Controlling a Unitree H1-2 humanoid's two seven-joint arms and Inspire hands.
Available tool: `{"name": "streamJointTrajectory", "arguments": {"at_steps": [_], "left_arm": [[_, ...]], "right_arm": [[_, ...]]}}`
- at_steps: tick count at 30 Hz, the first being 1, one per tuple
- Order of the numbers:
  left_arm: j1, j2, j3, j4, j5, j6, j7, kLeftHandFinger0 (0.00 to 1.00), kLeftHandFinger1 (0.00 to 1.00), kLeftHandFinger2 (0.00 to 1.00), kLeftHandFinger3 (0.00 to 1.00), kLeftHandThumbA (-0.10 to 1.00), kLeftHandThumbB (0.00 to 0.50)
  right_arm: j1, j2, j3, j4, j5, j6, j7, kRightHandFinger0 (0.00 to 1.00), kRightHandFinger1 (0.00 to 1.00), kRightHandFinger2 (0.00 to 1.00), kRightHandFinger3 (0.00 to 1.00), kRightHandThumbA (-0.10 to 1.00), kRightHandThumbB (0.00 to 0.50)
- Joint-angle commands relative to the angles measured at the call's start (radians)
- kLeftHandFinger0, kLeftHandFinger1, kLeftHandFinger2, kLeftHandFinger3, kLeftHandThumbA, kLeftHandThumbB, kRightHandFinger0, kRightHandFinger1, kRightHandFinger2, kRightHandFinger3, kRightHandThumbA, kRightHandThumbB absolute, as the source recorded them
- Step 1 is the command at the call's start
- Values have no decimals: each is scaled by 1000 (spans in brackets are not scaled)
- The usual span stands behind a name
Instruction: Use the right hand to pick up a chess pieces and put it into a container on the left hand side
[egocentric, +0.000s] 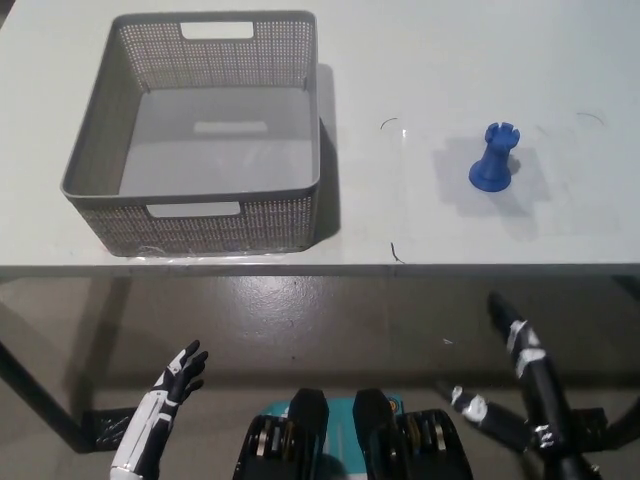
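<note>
Right hand (512, 352) hangs open, empty, well below the blue rook (494, 159).

You're looking down on a pale, plain desk (480, 60) whose front edge runs straight across the view. Below that edge you see a dull grey-brown floor (300, 320), with a dark desk leg (35, 392) slanting at lower left.

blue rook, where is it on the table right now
In the head view the blue rook stands upright on the right part of the white table, well clear of the grey mesh basket on the left.
</note>
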Motion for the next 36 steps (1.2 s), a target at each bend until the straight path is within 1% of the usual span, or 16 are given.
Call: {"name": "streamJointTrajectory", "arguments": {"at_steps": [1,3,4,6,7,10,11,12,16,19,21,25,27,31,33,36], "left_arm": [[-12,15,3,-22,7,-39,-8,1000,1000,1000,1000,1000,358],[-11,15,1,-20,2,-41,-14,1000,1000,1000,1000,1000,351],[-10,16,0,-23,6,-39,-13,1000,1000,1000,1000,1000,355],[-10,17,1,-27,7,-33,-12,1000,1000,1000,1000,1000,357],[-12,18,3,-24,12,-38,-8,1000,1000,1000,1000,1000,353],[-11,16,3,-24,11,-34,-9,1000,1000,1000,1000,1000,355],[-12,14,3,-22,8,-35,-10,1000,1000,1000,1000,1000,357],[-10,14,3,-25,9,-29,-10,1000,1000,1000,1000,1000,356],[-6,14,1,-21,14,-32,-9,1000,1000,1000,1000,1000,366],[-13,15,3,-11,16,-41,-6,1000,1000,1000,1000,1000,377],[-16,15,4,-9,12,-43,-8,1000,1000,1000,1000,1000,365],[-3,17,3,-21,13,-37,-9,1000,1000,1000,1000,1000,351],[-6,17,1,-21,19,-34,-8,1000,1000,1000,1000,1000,351],[-10,20,1,-23,15,-28,-12,1000,1000,1000,1000,1000,359],[-8,20,1,-26,17,-24,-12,1000,1000,1000,1000,1000,366],[-7,21,0,-19,14,-25,-14,1000,1000,1000,1000,1000,360]], "right_arm": [[-91,-3,-44,-69,-32,-11,-43,1000,1000,1000,1000,1000,366],[-130,-9,-66,-62,-39,-5,-54,1000,1000,1000,1000,1000,345],[-176,-11,-88,-51,-61,2,-77,1000,1000,1000,1000,1000,361],[-207,-12,-101,-42,-59,13,-77,1000,1000,1000,1000,1000,353],[-251,-20,-116,-30,-77,54,-84,1000,1000,1000,1000,1000,370],[-306,-31,-138,1,-56,90,-80,1000,1000,1000,1000,1000,374],[-341,-33,-153,19,-39,126,-83,1000,1000,1000,1000,1000,403],[-366,-36,-161,37,-23,144,-81,1000,1000,1000,1000,1000,410],[-469,-51,-187,147,-17,195,-86,1000,1000,1000,1000,1000,400],[-534,-60,-199,248,-12,185,-96,1000,1000,1000,1000,1000,408],[-588,-69,-205,330,-6,191,-99,1000,1000,1000,1000,1000,419],[-654,-81,-211,460,-1,167,-109,1000,1000,1000,1000,1000,414],[-699,-90,-219,536,13,174,-111,1000,1000,1000,1000,1000,396],[-771,-109,-209,658,-7,181,-133,1000,1000,1000,1000,1000,420],[-814,-116,-208,744,-11,166,-154,1000,1000,1000,1000,1000,417],[-864,-123,-202,848,-10,155,-169,1000,1000,1000,1000,1000,411]]}}
